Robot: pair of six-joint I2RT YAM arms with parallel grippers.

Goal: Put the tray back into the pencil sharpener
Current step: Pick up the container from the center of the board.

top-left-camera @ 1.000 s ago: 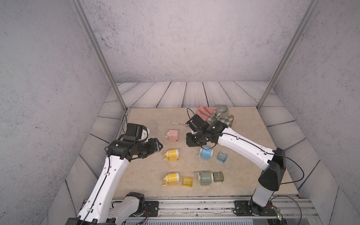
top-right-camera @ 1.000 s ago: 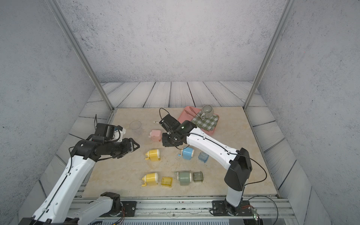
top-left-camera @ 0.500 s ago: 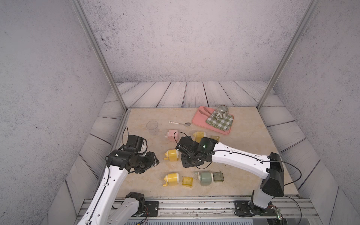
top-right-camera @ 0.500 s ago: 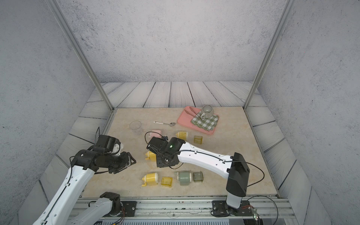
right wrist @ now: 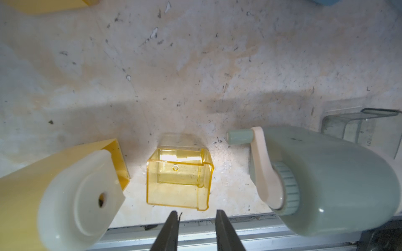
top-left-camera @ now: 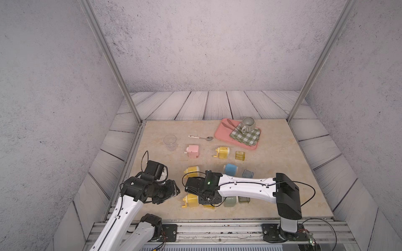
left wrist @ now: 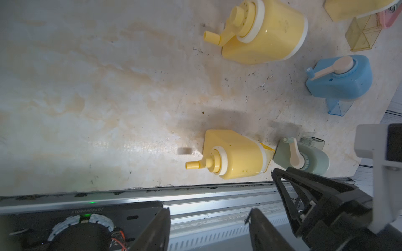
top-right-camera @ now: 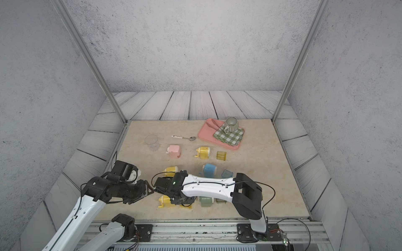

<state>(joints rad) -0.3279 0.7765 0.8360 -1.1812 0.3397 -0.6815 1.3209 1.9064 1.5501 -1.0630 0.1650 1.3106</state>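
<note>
A clear yellow tray (right wrist: pixel 178 178) lies on the table between a yellow pencil sharpener (right wrist: pixel 61 195) and a grey-green sharpener (right wrist: pixel 326 184). The yellow sharpener's empty slot faces the tray. My right gripper (right wrist: pixel 196 215) hovers just short of the tray, jaws open a little with nothing between them. In both top views the right gripper (top-left-camera: pixel 208 201) covers most of the tray (top-left-camera: pixel 208 206), beside the front yellow sharpener (top-left-camera: pixel 191 198). My left gripper (top-left-camera: pixel 174 191) hangs just left of that sharpener (left wrist: pixel 237 154). It is open and empty in the left wrist view (left wrist: pixel 208 214).
A grey-green tray (top-left-camera: pixel 244 199) lies right of the grey-green sharpener (top-left-camera: pixel 230 201). Behind stand another yellow sharpener (top-left-camera: pixel 192 170), a blue one (top-left-camera: pixel 231 169) with a blue tray (top-left-camera: pixel 248 173), a pink one (top-left-camera: pixel 193 151), and a yellow pair (top-left-camera: pixel 224 151). The table's front edge and rail (top-left-camera: pixel 217 221) are close.
My right arm swung from the back of the table to the front and came down over the front yellow sharpener and tray. My left arm drew forward and its jaws narrowed somewhat.
</note>
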